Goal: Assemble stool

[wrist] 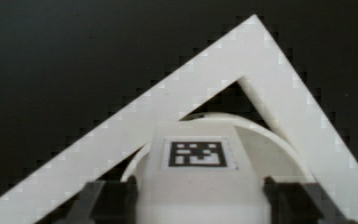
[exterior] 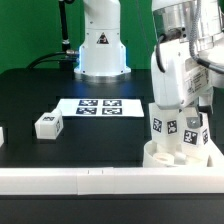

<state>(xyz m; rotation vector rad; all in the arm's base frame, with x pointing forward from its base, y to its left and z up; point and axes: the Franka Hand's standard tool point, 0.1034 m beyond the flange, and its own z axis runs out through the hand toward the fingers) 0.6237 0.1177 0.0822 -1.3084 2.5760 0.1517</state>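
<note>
The round white stool seat [exterior: 178, 153] lies at the exterior view's right, pushed into the corner of the white rail [exterior: 100, 180]. Tagged white legs stand upright on it, one [exterior: 193, 128] to the left and one [exterior: 159, 125] under my hand. My gripper [exterior: 162, 110] comes down from above and is shut on that leg. In the wrist view the held leg [wrist: 197, 152] shows its square tag and fills the gap between my dark fingers [wrist: 114, 200]; the gripper [wrist: 197, 198] sits over the rail's corner [wrist: 158, 100]. A loose leg [exterior: 47, 125] lies on the black table at the left.
The marker board [exterior: 98, 106] lies flat mid-table behind the loose leg. The arm's white base [exterior: 100, 45] stands at the back. The rail runs along the front edge and turns up the right side [exterior: 214, 150]. A small white piece [exterior: 2, 135] shows at the left border.
</note>
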